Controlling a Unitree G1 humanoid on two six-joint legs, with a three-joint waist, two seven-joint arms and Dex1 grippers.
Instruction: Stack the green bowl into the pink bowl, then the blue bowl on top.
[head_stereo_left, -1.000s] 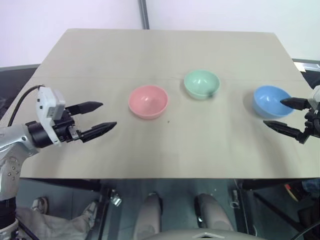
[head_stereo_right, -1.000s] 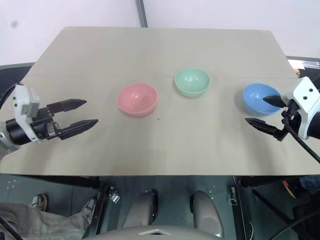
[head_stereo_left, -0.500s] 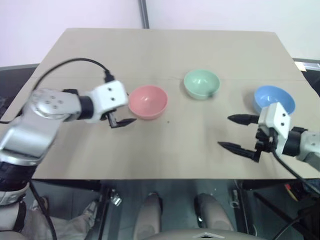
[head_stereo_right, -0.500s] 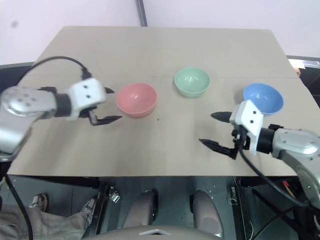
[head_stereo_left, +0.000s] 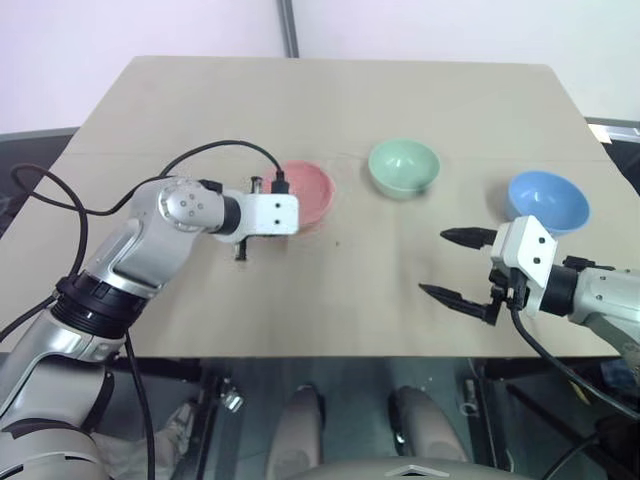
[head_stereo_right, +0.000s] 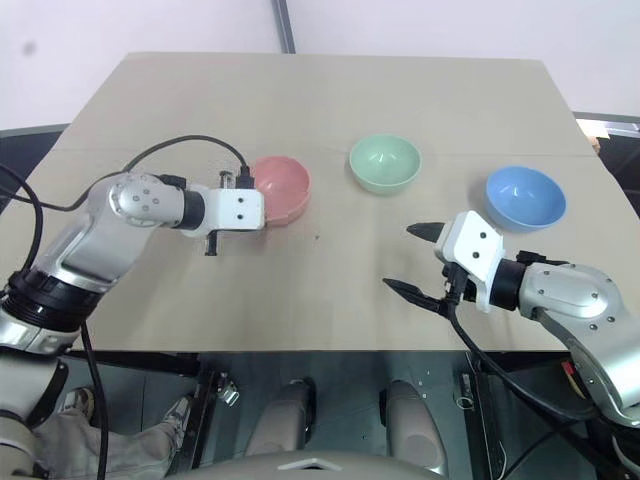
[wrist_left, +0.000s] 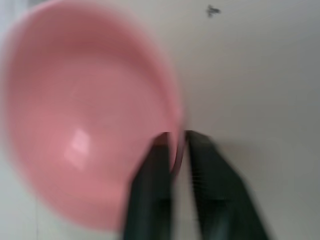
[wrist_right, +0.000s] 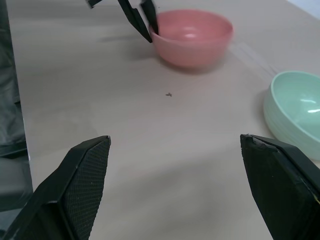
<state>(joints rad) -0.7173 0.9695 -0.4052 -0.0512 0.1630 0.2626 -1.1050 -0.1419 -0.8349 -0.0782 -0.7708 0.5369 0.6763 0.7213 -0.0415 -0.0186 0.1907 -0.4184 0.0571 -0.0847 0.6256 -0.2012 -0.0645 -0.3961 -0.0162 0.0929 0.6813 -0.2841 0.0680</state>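
Note:
The pink bowl (head_stereo_left: 312, 190) sits left of the table's middle. My left gripper (wrist_left: 174, 137) is shut on its near-left rim, one finger inside the bowl and one outside. The right wrist view shows the same grip (wrist_right: 142, 15) on the pink bowl (wrist_right: 192, 35). The green bowl (head_stereo_left: 403, 167) stands a little farther back near the centre, and the blue bowl (head_stereo_left: 547, 200) is at the right. My right gripper (head_stereo_left: 436, 263) hovers open over bare table in front of the blue bowl and right of the pink one, holding nothing.
All three bowls rest upright and apart on the beige table (head_stereo_left: 330, 100). A small dark speck (wrist_right: 169, 94) marks the surface in front of the pink bowl. A black cable (head_stereo_left: 190, 155) loops over my left arm.
My left arm swung in from the table's left edge and shut its gripper on the pink bowl's rim. My right gripper moved left, away from the blue bowl, and stayed open.

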